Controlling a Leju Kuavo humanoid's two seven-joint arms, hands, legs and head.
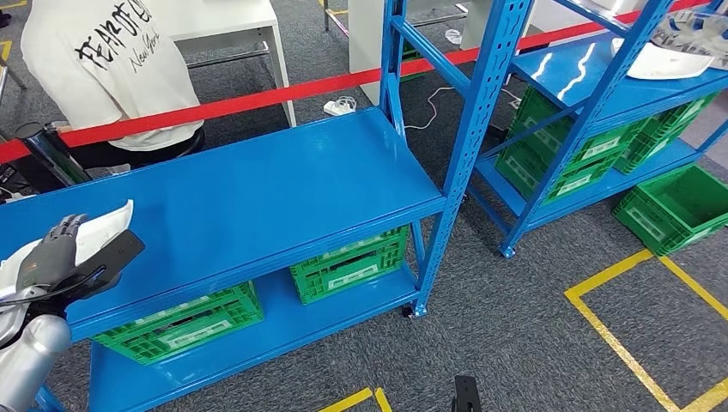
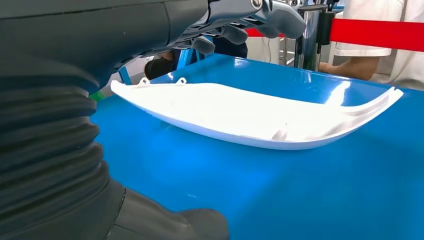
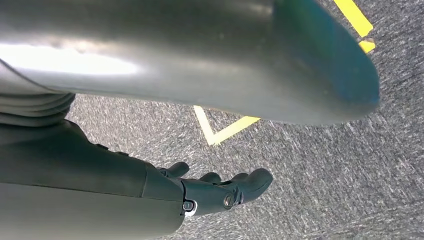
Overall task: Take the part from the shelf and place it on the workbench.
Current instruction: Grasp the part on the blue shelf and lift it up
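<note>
Placing step: white curved panel (image 2: pixel 250 115) rests on blue table (image 1: pixel 257 197) under left hand (image 1: pixel 60 253), fingers spread, holding nothing. Next likely: lift hand away. Right hand (image 3: pixel 220 192) hangs loosely open.

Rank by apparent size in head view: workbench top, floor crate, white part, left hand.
1. workbench top
2. floor crate
3. white part and left hand: alike; hand covers part of it, so unranked.

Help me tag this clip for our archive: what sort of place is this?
Probably a factory or warehouse test area. Blue steel shelving holds green plastic crates, yellow tape lines mark zones on the grey carpet floor, and a red barrier belt ropes off the robot's space from a seated person.
</note>
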